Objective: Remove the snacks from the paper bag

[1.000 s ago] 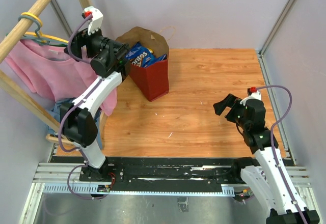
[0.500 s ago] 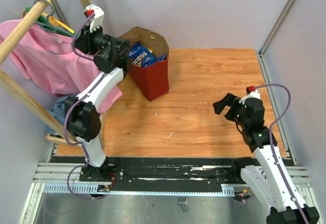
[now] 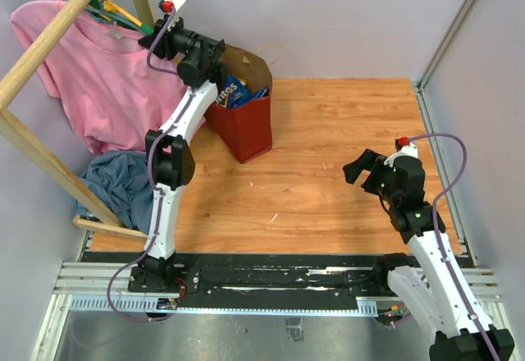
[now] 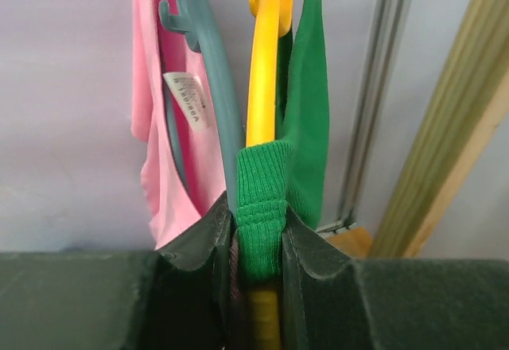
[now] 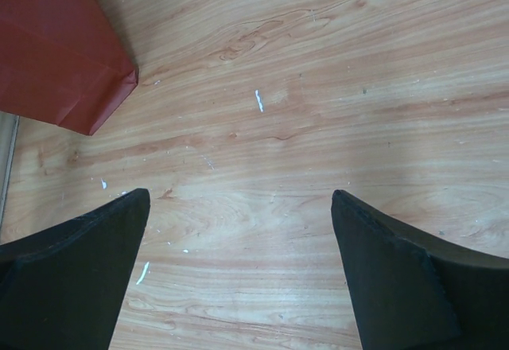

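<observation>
Left wrist view: the left gripper pinches nearly closed on a green ribbed cuff beside a yellow hanger. Empty, the right gripper gapes wide. At 11 o'clock on the table the paper bag stands with its long axis vertical, mouth up, snacks inside. Since a second ago the left arm has swung toward 1 o'clock.
</observation>
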